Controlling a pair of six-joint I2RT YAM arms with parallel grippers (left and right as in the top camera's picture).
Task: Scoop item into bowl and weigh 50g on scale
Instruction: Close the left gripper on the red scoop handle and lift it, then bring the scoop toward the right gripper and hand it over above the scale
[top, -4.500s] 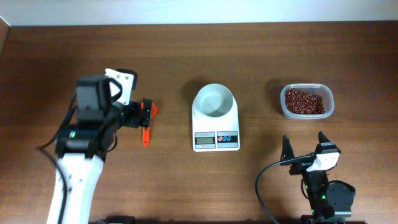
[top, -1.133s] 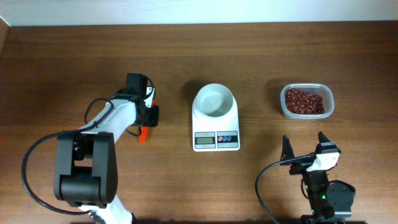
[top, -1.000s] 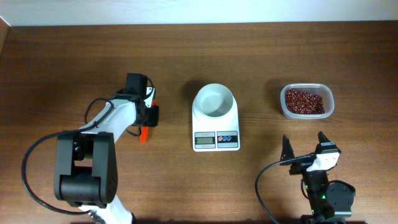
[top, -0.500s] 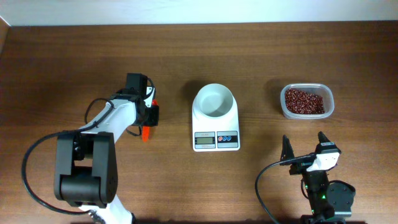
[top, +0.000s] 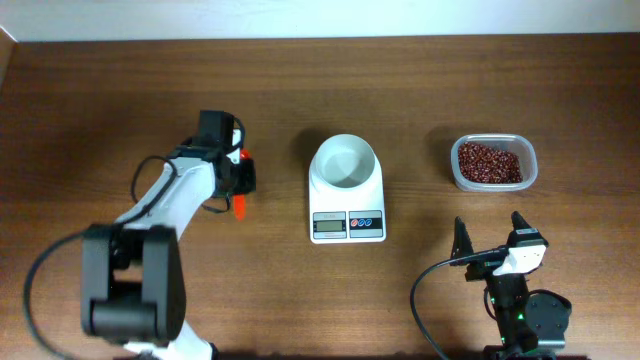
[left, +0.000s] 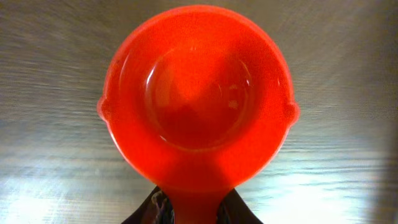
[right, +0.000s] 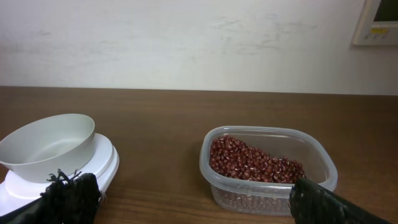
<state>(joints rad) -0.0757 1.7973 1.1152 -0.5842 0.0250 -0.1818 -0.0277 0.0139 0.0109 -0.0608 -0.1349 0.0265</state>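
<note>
Left gripper (top: 240, 183) is on the left side of the brown wooden table (top: 120, 90), clamped on the handle of the round red-orange plastic scoop (left: 196, 93). Left wrist view shows its dark fingers (left: 140, 216) tight against both sides of the handle, with the scoop's cup facing the camera, empty. From overhead the scoop sticks out of the gripper's near side, left of the scale and apart from it. Flat white digital kitchen scale (top: 347, 208) sits mid-table, with its grey display and red and blue buttons on the near edge; digits too small to read. Small round white bowl (top: 346, 162) stands on the far part of the scale's platform, empty. Small dark red-brown beans (top: 490, 163) lie in a loose heap inside the clear rounded-rectangular plastic tub (top: 528, 178), far right, well apart from the scale. Right gripper (top: 490, 240) is near right, jaws wide apart, holding nothing, aimed at the far side with the tub ahead of it. Its wrist view has the bowl on the scale at left and the tub of beans at right, both clear of the fingertips
</note>
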